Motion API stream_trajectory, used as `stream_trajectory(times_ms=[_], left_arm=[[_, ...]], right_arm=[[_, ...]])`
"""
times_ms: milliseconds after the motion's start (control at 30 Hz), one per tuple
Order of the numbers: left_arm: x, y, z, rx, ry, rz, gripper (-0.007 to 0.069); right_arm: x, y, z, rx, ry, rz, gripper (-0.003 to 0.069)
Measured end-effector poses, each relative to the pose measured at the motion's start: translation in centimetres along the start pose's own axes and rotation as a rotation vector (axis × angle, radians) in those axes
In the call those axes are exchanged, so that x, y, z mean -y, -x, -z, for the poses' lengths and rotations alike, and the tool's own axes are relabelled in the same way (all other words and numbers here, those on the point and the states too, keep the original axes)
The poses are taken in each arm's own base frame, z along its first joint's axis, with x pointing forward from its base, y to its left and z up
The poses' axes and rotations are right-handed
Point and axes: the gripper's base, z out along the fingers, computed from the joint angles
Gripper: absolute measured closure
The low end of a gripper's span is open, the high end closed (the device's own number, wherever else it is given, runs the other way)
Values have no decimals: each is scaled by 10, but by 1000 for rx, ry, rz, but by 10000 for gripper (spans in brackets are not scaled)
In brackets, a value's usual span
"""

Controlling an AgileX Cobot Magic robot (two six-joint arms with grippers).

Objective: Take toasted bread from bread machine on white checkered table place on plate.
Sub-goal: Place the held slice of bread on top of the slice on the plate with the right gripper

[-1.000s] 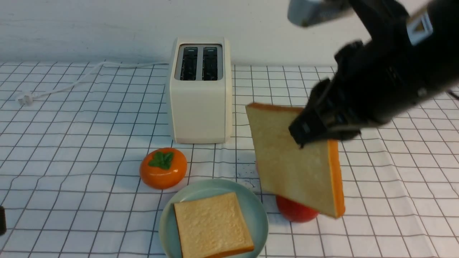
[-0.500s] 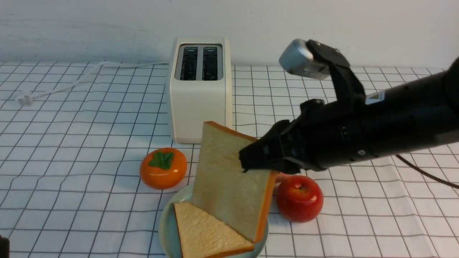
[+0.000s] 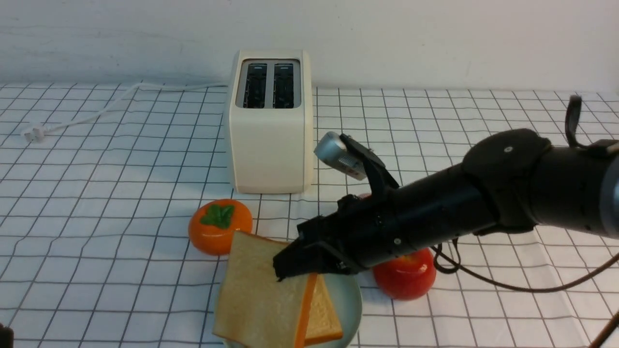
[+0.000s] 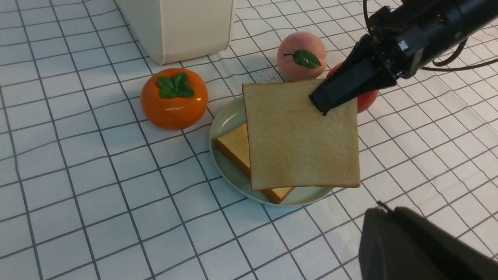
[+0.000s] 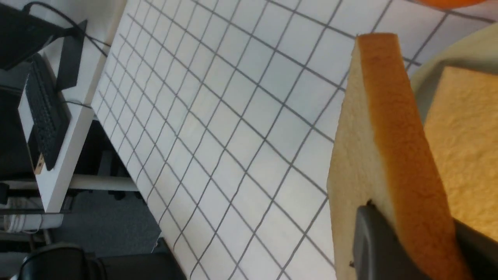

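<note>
My right gripper [image 3: 283, 270] is shut on one slice of toasted bread [image 3: 261, 295], pinching it near an upper corner. The slice hangs tilted over the pale green plate [image 3: 353, 295], its lower edge down at the plate's left side. A second slice [image 3: 321, 314] lies flat on the plate, partly covered by the held one. In the right wrist view both fingers clamp the orange crust edge [image 5: 393, 136]. The cream bread machine [image 3: 268, 140] stands behind on the white checkered table [image 3: 96, 193], both slots showing dark. My left gripper [image 4: 379, 208] hovers shut and empty, high up and well away from the plate [image 4: 223, 124].
An orange persimmon [image 3: 220, 226] sits just left of the plate and a red apple [image 3: 404, 275] just right, under my right arm. A peach [image 4: 299, 60] lies behind the plate. The white power cord [image 3: 96, 113] trails at the far left.
My right arm has swung down and to the left, carrying the toast from above the apple to over the plate. The left gripper has stayed shut.
</note>
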Motion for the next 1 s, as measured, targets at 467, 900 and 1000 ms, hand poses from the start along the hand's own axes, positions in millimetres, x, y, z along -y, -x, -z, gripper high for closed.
stream_trajectory(times_ms=[467, 900, 1000], left_arm=[[0, 0, 0, -3, 0, 0, 619], [0, 0, 0, -3, 0, 0, 617], [0, 0, 0, -3, 0, 0, 614]], right_arm=[[21, 1, -9, -4, -81, -5, 356], [28, -1, -5, -42, -194, 155, 179], [20, 4, 9, 7, -242, 222, 176]])
